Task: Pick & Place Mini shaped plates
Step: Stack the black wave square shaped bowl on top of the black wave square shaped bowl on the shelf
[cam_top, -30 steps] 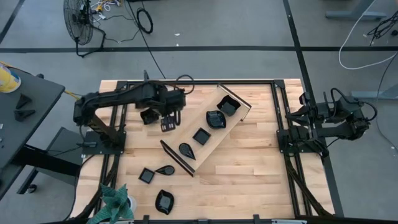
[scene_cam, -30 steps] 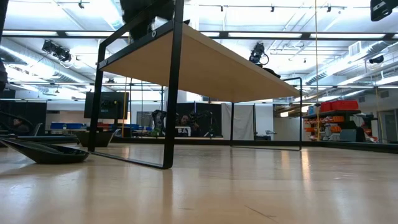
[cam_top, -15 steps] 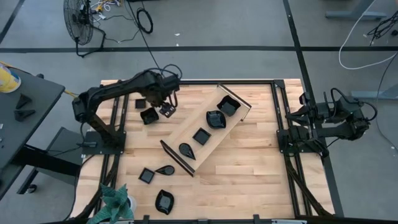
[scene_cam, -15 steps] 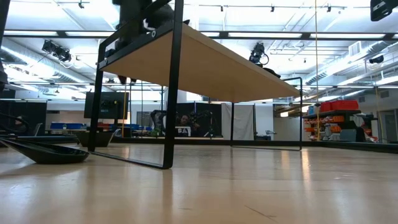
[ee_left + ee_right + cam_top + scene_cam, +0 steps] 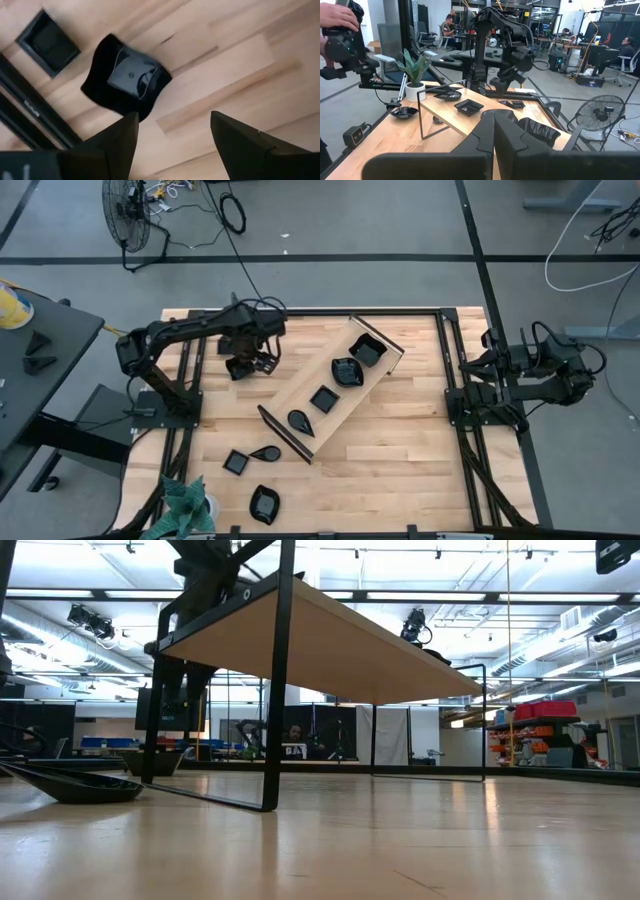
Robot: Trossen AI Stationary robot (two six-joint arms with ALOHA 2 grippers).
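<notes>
The left gripper (image 5: 262, 358) hovers over a black mini plate (image 5: 239, 367) at the surface's (image 5: 400, 450) far left. Four plates sit in the wooden tray (image 5: 300, 405) (lying diagonally); three more lie near left. The right arm (image 5: 530, 375) waits folded at the right edge.

Nine mini shaped plates (image 5: 323, 398) are counted: four on the one long wooden tray (image 5: 300, 387) at centre frame, three at the lower left, two at the upper left. Two arms are seen.
</notes>
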